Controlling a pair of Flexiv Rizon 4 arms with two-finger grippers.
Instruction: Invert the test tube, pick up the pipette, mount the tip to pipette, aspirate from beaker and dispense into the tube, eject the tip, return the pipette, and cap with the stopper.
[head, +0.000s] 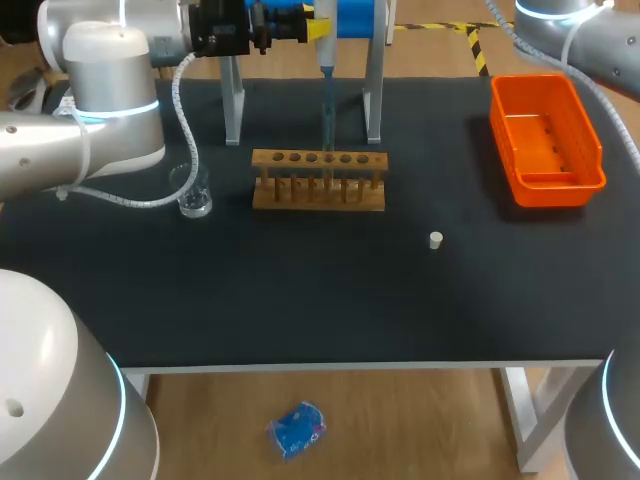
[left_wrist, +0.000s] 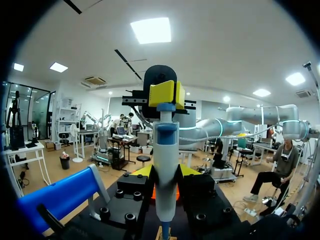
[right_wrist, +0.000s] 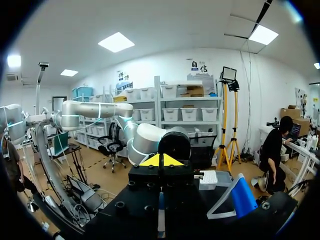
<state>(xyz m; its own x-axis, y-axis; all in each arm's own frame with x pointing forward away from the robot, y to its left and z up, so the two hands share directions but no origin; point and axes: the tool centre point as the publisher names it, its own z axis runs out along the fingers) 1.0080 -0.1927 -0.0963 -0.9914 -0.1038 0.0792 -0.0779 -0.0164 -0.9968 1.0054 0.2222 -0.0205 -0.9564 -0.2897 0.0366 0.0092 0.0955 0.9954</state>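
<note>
Blue-and-white plastic pipette (left_wrist: 166, 145) clamped in the left gripper (left_wrist: 166, 172): its lower end runs out of the wrist view just below the fingers (left_wrist: 188, 171), top cropped in head view. Can't tell if the thin tip (head: 327, 120) ahead of the fingers sits inside the wooden test-tube rack (head: 318, 182) or behind it. Right gripper (right_wrist: 160, 161) falls outside head view.

From where I stand, on the bench: 1 wooden rack (head: 318, 180) mid-back, 1 orange bin (head: 545, 140) by the rt back corner, 1 white stopper (head: 436, 240) approx. centre, 1 glass beaker (head: 193, 197) left side, 1 pipette (left_wrist: 166, 165), 1 stand (head: 232, 100) at back edge.
</note>
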